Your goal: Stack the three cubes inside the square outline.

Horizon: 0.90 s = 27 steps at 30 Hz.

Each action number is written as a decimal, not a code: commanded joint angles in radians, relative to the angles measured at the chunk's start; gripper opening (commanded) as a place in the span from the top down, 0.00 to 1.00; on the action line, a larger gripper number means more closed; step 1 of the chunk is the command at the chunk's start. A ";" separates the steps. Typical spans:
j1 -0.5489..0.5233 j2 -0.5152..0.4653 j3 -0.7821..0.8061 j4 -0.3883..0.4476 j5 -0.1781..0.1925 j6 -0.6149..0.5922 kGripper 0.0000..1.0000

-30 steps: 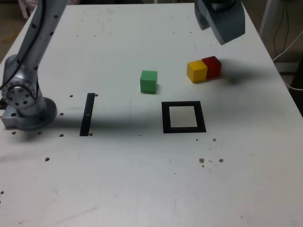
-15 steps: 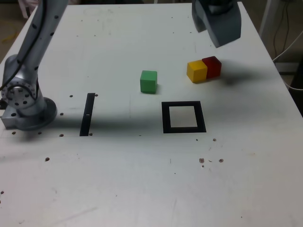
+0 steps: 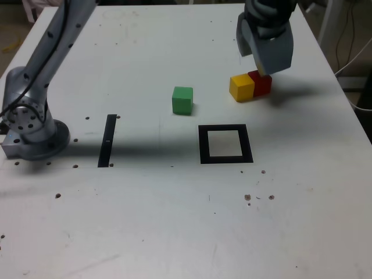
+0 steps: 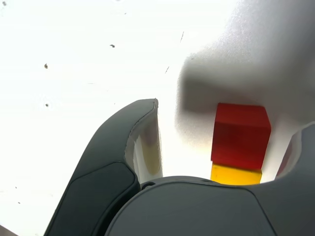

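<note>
Jaws stand wide apart on the gripper [image 3: 264, 55], and nothing is held between them. In the wrist view the gripper [image 4: 226, 142] has one dark finger on each side, and the red cube [image 4: 241, 135] sits in the gap with the yellow cube [image 4: 235, 175] just below it. The wide gap makes sense, because a cube has to fit between the fingers before they can squeeze it.

In the exterior view the gripper hangs over the red cube [image 3: 263, 83] and hides part of it. The yellow cube [image 3: 242, 87] touches the red one on the exterior view's left. They sit so close that grabbing one may push the other. I think the red cube is the one being picked, but the fingers could be lined up on both cubes; it is hard to tell from here.

The green cube [image 3: 182, 100] stands alone, well apart from the pair, toward the exterior view's left. The square outline [image 3: 202, 144] lies nearer the camera than all three cubes, and its white middle is bare. So no cube is stacked yet. A thin black strip [image 3: 107, 140] lies far off to the left on the white table [image 3: 174, 221], near the arm's base [image 3: 32, 131].
</note>
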<state>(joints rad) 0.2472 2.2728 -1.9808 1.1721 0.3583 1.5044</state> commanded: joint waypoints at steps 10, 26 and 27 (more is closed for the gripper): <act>-0.015 0.031 0.008 -0.006 0.005 0.000 0.07; -0.014 0.033 0.045 -0.029 -0.022 0.002 0.09; -0.014 0.033 0.048 -0.031 -0.024 0.003 0.09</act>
<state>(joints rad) 0.2333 2.3012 -1.9323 1.1479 0.3355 1.5045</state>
